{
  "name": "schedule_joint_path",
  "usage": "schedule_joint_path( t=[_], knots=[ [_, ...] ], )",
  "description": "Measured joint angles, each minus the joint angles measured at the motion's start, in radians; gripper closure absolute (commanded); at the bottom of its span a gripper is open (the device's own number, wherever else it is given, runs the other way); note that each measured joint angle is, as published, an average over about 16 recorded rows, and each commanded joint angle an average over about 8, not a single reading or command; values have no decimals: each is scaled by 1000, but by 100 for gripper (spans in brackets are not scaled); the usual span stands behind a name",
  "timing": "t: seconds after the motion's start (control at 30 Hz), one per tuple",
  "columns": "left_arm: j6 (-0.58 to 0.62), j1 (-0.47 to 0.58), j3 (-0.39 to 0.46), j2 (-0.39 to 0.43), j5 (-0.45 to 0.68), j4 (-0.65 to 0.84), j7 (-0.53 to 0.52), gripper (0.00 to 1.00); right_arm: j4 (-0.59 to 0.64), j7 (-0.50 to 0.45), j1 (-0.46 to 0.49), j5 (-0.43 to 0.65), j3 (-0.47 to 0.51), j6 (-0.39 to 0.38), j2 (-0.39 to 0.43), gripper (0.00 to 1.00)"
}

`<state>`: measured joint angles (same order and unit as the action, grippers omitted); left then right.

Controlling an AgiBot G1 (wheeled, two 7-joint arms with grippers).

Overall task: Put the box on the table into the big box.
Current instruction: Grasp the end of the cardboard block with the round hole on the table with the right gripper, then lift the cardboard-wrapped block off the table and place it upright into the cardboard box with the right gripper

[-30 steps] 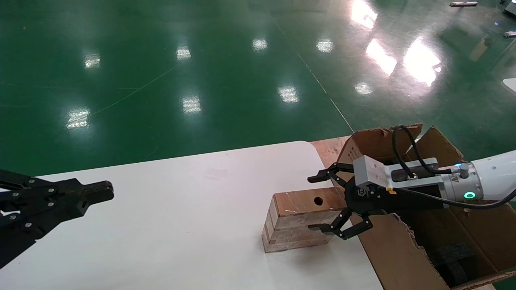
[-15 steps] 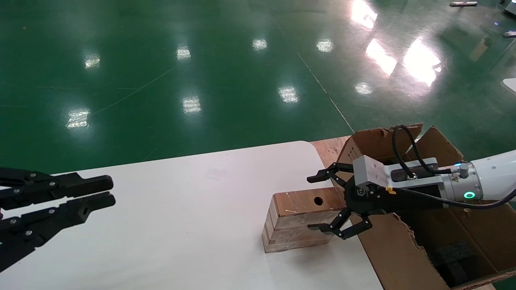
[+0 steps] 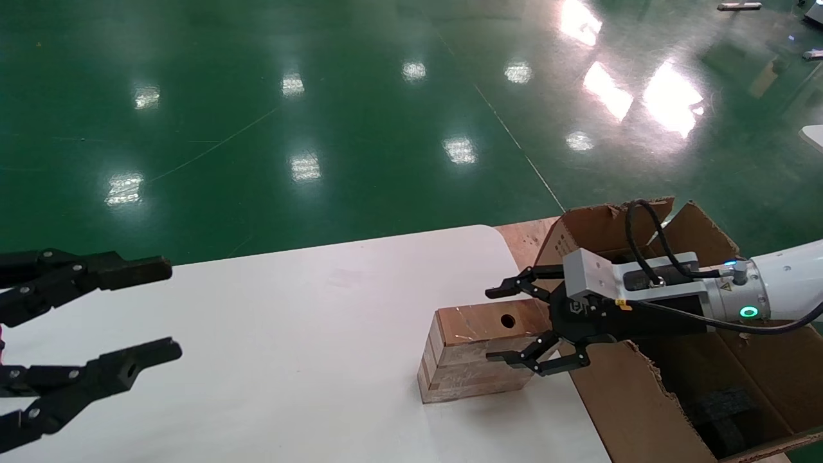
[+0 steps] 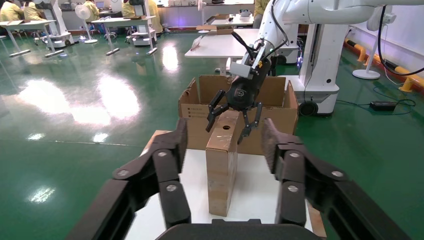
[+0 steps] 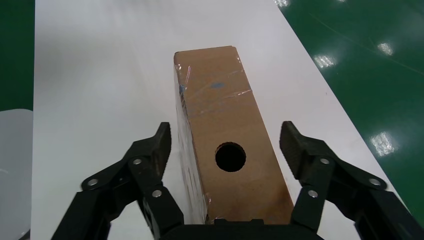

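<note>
The small brown box stands on edge on the white table near its right side, with the round hole facing up. My right gripper is open, one finger on each side of the box's right end, with gaps showing in the right wrist view. The big box stands open just right of the table. My left gripper is open and empty at the table's left side, far from the box, which shows between its fingers in the left wrist view.
Black foam blocks lie inside the big box. A wooden board shows under its far corner. Green floor lies beyond the table's far edge and rounded corner. Bare tabletop stretches between the two grippers.
My left gripper has gone from shut to partly open. My right gripper has closed slightly, still open. The box has not moved.
</note>
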<state>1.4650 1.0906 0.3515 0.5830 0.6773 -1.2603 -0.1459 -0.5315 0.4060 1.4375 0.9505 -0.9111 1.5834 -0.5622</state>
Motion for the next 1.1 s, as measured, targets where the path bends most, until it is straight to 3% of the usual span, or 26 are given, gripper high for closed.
schedule_joint_path(
  t=[0.37,0.4,0.63,0.67,1.1],
  knots=[
    [0,0,0,0,0,0,0,0,-9,-6,-1,-5,0,-5,2,100],
    [0,0,0,0,0,0,0,4,-13,-10,-1,-8,0,-5,4,100],
    [0,0,0,0,0,0,0,88,-69,-77,22,-49,6,-9,33,100],
    [0,0,0,0,0,0,0,97,-80,-94,29,-58,8,-10,40,100],
    [0,0,0,0,0,0,0,100,-153,-403,194,-161,64,-71,190,100]
  ],
)
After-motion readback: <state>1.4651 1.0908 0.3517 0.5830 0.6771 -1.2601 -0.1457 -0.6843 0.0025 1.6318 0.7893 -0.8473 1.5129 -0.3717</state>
